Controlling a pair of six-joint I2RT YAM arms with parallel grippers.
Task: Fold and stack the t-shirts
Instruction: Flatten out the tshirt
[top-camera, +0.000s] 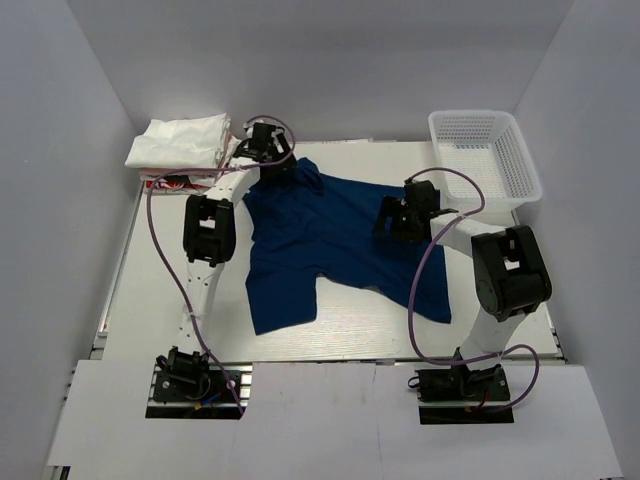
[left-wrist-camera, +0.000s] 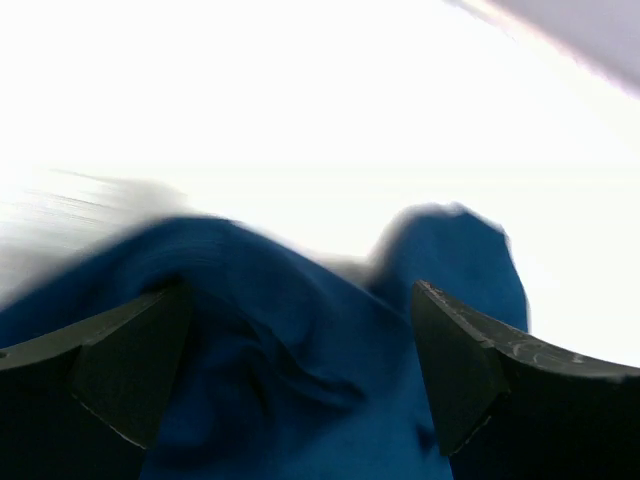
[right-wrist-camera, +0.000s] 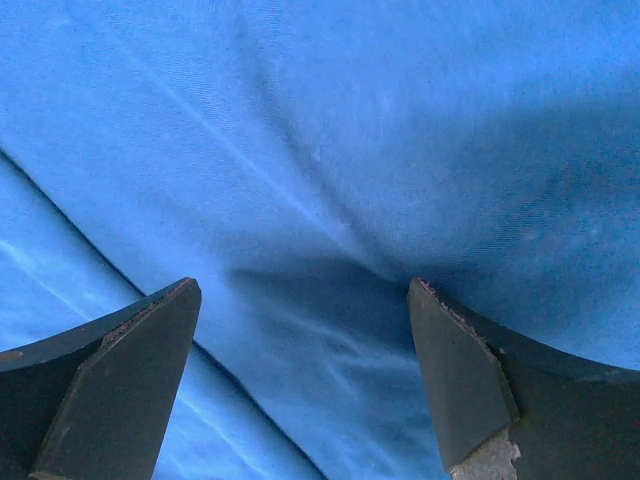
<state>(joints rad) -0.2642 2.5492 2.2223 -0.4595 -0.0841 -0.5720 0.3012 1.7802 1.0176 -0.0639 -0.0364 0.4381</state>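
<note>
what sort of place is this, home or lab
Probably a lab robot cell: plain white walls box in the table, and the left arm and right arm are bolted at its edge.

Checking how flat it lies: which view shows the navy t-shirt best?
Top external: nearly the whole navy t-shirt shows, spread out. The wrist views show only close patches of its blue cloth; the left one is blurred.

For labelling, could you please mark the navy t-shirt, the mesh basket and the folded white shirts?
navy t-shirt (top-camera: 330, 235): top external view, chest area.
mesh basket (top-camera: 527, 155): top external view, right rim.
folded white shirts (top-camera: 180, 142): top external view, top layer.
</note>
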